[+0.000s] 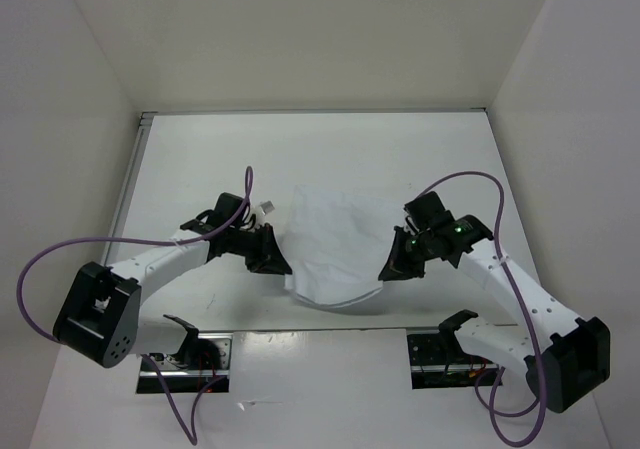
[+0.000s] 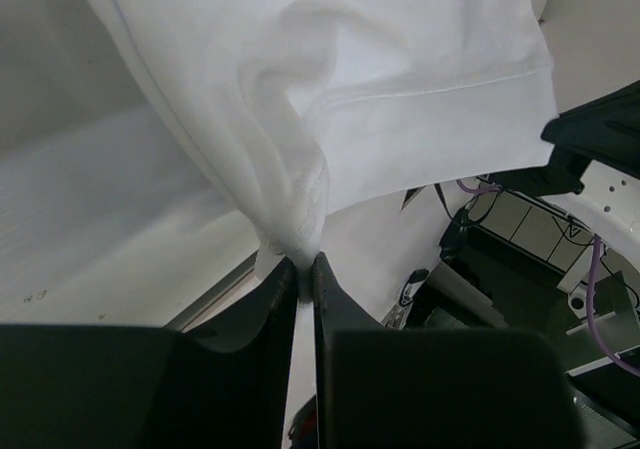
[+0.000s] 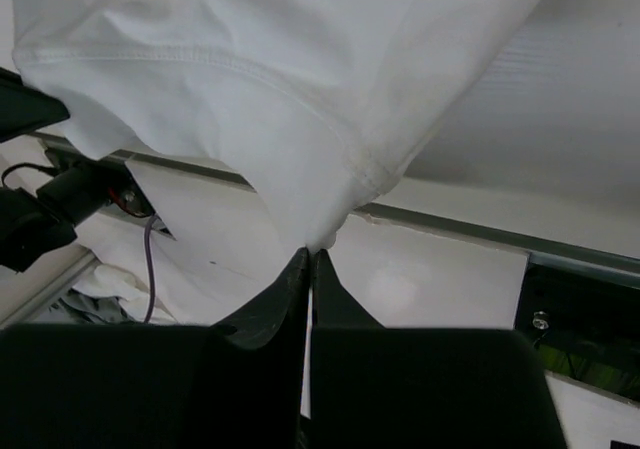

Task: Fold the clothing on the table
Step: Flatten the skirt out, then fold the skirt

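white thin wrinkly clothing (image 1: 335,244) was clenched at two corners by the black left gripper (image 2: 305,262) and right gripper (image 3: 310,255); the shallow left pinch might slip.

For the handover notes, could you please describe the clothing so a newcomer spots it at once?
On the white table, look between the left gripper and right gripper. The clothing is the wrinkled white fabric both pinch, unlike the flat matte surface.

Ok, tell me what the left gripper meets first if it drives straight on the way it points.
The left gripper is pinched on the thin wrinkly white clothing, so that fabric comes first. Beyond it, the black right gripper faces it from across the cloth, though depth there is hard to judge.
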`<state>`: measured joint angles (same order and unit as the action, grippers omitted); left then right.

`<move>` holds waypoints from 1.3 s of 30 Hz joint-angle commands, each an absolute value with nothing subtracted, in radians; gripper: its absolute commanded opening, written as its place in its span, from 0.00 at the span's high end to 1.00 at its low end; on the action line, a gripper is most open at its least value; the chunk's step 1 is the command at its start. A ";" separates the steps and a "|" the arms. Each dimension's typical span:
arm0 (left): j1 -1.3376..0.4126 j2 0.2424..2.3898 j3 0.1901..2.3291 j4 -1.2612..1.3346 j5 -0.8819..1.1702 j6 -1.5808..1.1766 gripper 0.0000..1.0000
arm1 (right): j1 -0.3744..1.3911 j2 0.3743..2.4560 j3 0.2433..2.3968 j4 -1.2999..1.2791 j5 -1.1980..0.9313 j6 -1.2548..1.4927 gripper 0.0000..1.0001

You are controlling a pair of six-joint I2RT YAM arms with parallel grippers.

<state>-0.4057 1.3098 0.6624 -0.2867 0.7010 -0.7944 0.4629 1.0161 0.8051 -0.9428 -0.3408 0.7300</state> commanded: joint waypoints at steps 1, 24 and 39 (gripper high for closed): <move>-0.396 1.281 0.713 -0.287 0.703 -0.827 0.83 | 0.430 0.989 0.896 -0.992 -0.252 0.756 1.00; -0.246 1.605 0.925 -0.156 0.724 -0.868 0.87 | 0.103 1.203 1.003 -0.810 -0.164 0.598 1.00; -0.178 1.649 0.913 -0.156 0.742 -0.868 0.88 | 0.003 1.387 1.103 -0.655 -0.308 0.532 0.99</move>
<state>-0.1993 1.6238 0.8944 -0.1654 0.7437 -0.8703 0.0105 1.3556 1.0405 -0.7441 -0.3157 0.5659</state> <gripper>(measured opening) 0.126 0.008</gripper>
